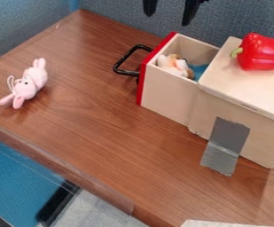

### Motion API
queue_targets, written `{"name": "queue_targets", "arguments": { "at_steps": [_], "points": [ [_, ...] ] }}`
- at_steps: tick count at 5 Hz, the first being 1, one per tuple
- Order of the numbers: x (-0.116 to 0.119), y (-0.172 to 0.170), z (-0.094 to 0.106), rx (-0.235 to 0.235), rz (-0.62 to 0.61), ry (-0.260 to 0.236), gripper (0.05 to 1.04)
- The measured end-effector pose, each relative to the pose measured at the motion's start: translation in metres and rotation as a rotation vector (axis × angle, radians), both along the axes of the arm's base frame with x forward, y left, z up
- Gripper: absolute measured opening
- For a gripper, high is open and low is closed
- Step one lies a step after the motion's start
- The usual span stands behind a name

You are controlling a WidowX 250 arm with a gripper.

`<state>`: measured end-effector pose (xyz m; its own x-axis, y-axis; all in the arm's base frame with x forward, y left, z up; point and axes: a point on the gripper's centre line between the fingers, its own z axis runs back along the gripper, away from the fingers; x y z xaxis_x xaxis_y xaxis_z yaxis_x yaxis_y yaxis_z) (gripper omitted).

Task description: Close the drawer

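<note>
Gripper: black, at the top edge of the camera view, fingers spread well apart, released; apart from the drawer. Drawer: wooden, red-fronted, pulled out of its box; black handle projecting over the counter. Contents: one small plush, white and orange, beside blue material, possibly cloth. Box top: one red pepper. Box side: grey tape, running down to the counter. Pink toy rabbit: lying near the counter's left end, well apart from the handle, bare wood between. Counter edges: far one along a blue partition, near one slanting down toward lower right.
</note>
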<state>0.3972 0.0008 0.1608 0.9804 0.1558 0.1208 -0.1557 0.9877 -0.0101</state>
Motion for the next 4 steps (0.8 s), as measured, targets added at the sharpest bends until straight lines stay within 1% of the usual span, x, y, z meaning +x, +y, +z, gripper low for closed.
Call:
{"name": "queue_targets", "arguments": {
  "at_steps": [1, 2, 3, 4],
  "points": [
    [-0.001, 0.0, -0.014, 0.0, 0.0, 0.041, 1.001],
    [-0.008, 0.024, -0.027, -0.006, 0.054, 0.078, 1.001],
    [-0.015, 0.054, -0.035, -0.012, 0.114, 0.095, 1.001],
    [-0.021, 0.066, -0.05, -0.009, 0.117, 0.1, 1.001]
  ]
}}
